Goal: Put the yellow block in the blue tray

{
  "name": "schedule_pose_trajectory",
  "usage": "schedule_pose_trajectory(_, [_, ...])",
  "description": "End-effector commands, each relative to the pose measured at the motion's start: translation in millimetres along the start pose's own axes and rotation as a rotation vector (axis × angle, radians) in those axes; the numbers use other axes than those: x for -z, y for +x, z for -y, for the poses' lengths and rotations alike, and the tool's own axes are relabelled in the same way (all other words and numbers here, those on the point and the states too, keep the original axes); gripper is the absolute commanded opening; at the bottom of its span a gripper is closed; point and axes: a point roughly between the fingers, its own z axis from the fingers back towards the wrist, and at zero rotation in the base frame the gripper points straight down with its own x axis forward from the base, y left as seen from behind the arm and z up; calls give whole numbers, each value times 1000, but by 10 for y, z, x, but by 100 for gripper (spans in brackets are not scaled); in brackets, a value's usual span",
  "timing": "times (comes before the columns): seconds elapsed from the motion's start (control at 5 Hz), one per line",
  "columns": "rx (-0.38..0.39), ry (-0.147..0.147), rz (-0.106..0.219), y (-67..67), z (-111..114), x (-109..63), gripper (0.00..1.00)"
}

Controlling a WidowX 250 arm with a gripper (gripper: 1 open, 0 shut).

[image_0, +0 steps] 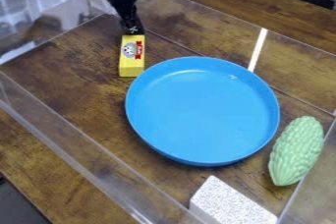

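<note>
The yellow block [130,55] lies flat on the wooden table, just left of the blue tray [203,110], with a red-and-white sticker on its far end. My black gripper [130,26] reaches down from the top of the view. Its tips hang at the block's far end, just above the sticker. The jaws show no open gap, and the block moves along with them. The round blue tray has nothing in it, and its rim lies close to the block's near right corner.
A bumpy green oval object [296,149] lies right of the tray. A white speckled sponge block [234,203] sits at the front edge. Clear plastic walls [53,120] fence the table on the left and front.
</note>
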Motion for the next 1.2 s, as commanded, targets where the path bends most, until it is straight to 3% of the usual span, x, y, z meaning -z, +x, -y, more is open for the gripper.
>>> schedule_pose_trajectory(0.0, [73,-78,-17,115,262,142,100])
schedule_pose_trajectory(0.2, [91,-94,-15,137,276,145,100])
schedule_pose_trajectory(1.0, [23,-103,-34,135,391,92,100])
